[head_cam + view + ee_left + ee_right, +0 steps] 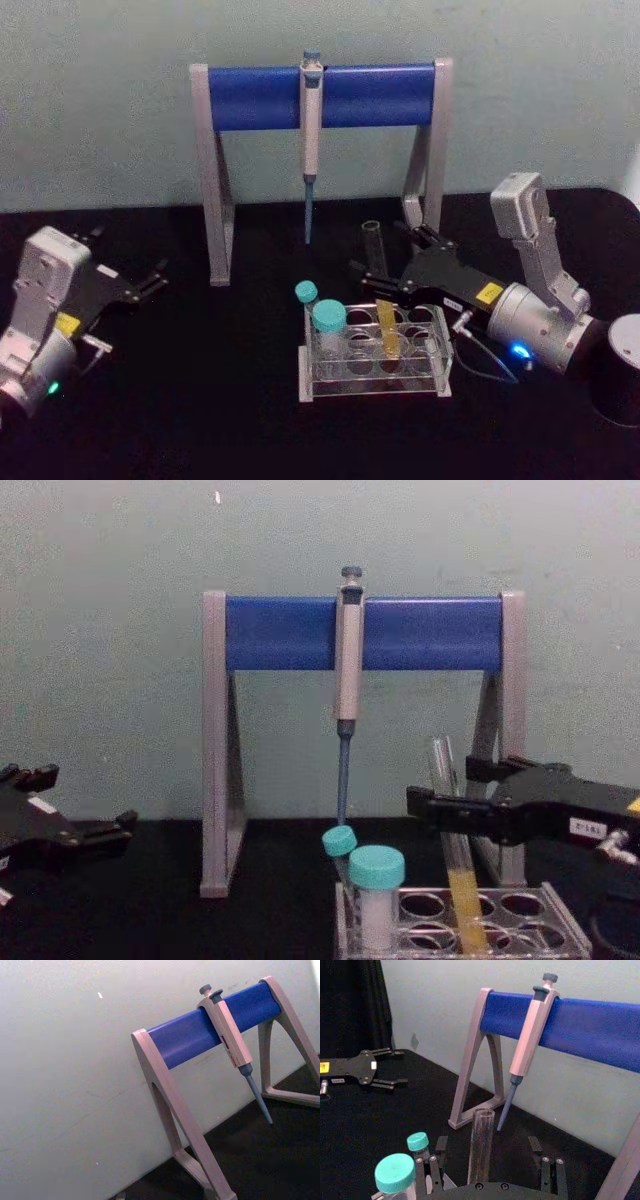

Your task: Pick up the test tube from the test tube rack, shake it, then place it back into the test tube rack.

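My right claw (380,255) is spread, a finger either side of the long clear glass test tube (387,330) holding yellow liquid, which stands tilted in the low clear plastic rack (370,385). I'd centre first, pinch gently above the liquid, then lift along its tilt, not straight up. My left claw (130,262), also spread, sits parked far left.

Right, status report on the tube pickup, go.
Left gripper parked open, far left. Right gripper open, straddling test tube. Tube tilted, seated in test tube rack. Teal-capped tubes beside it.
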`<state>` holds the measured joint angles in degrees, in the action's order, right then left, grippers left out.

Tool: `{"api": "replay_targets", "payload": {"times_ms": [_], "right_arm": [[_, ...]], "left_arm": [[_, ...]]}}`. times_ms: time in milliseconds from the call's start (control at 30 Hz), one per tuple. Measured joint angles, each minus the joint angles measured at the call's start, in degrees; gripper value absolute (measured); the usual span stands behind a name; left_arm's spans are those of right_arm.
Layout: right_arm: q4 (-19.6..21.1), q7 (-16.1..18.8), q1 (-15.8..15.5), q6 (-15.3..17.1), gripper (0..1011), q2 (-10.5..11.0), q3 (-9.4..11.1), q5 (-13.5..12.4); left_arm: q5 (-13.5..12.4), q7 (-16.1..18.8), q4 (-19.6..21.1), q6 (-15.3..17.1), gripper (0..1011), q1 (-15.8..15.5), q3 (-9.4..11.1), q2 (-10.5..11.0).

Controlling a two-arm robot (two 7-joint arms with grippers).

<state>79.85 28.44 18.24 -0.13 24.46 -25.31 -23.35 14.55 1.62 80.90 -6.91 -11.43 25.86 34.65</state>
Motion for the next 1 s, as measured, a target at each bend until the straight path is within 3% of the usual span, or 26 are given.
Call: {"api": "replay_targets", "payload": {"times_ms": [300,900,1000], "right_arm": [[-1.25,0.4,0.81,1.35,1000,-0.67,-0.08,0.33],[-1.21,0.56,0.73,1.04,1000,-0.6,-0.09,0.62],[-1.2,0.55,0.73,1.05,953,-0.6,-0.09,0.62]], "left_arm": [[0.0,0.0,0.0,0.0,1001,0.0,0.0,0.0],[0.0,0.0,0.0,0.0,1001,0.0,0.0,0.0],[0.0,0.0,0.0,0.0,1001,0.0,0.0,0.0]]}}
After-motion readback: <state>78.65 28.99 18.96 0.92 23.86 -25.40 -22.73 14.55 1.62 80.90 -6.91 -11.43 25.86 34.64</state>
